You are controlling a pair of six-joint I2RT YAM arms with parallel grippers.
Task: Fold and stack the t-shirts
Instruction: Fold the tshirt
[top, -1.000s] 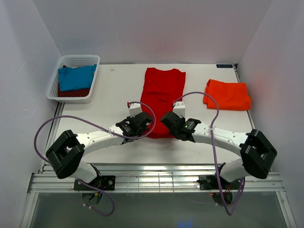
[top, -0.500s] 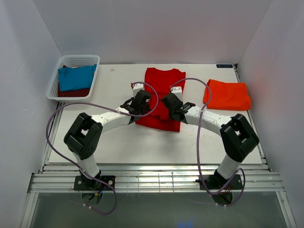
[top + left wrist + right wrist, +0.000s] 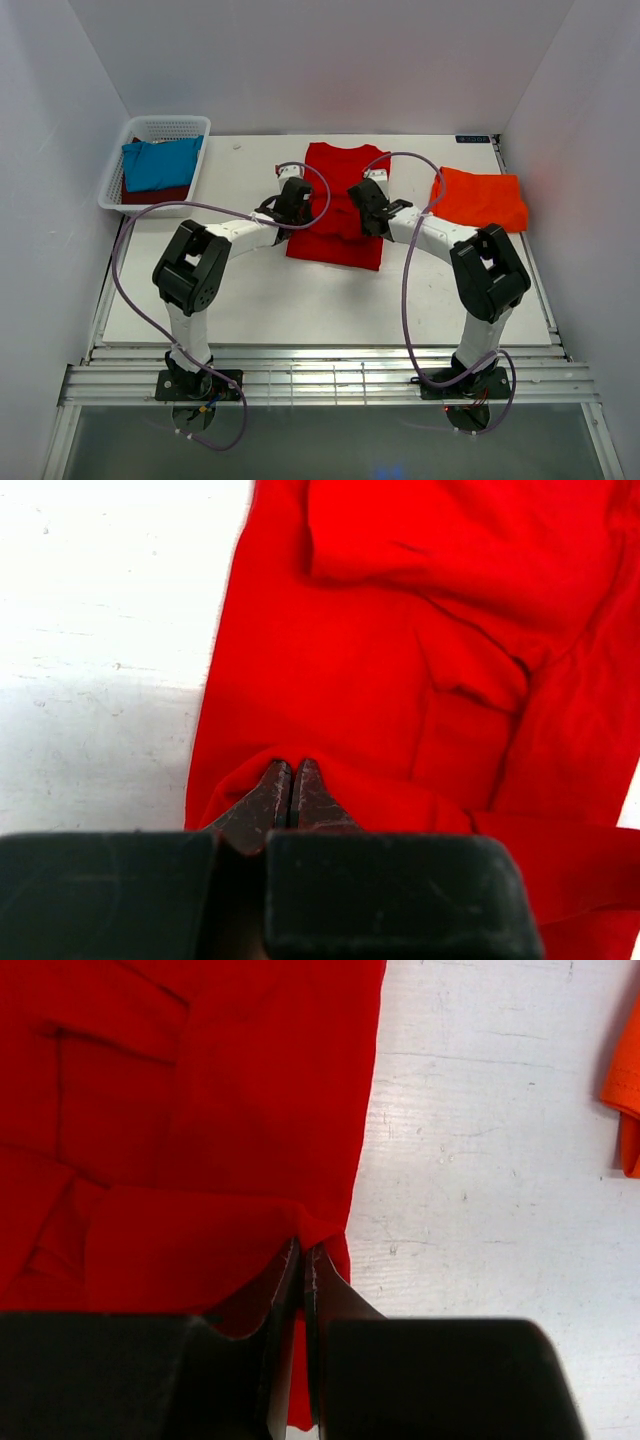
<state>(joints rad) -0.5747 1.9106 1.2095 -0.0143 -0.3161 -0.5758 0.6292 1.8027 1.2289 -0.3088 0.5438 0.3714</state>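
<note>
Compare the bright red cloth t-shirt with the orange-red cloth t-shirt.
The bright red t-shirt lies mid-table, partly folded; the orange-red t-shirt sits at the right, folded compact. The left gripper and right gripper pinch the red one; the orange-red one lies untouched. Both rest on the white table.

Readable text: I find none in any of my three views.
Dark strip [image 3: 473, 139] at the far right edge of the table [image 3: 250, 290]: I make out pale marks on it from the top camera, but they are too small for me to read.
Red t-shirt [image 3: 400, 680]: I see plain cloth close up in both wrist views, and I read no print, tag or number on it.
Orange-red t-shirt [image 3: 480, 200]: I read nothing on the folded cloth from above.
White basket [image 3: 160, 125]: I read no brand or label on its mesh wall at this size.
</note>
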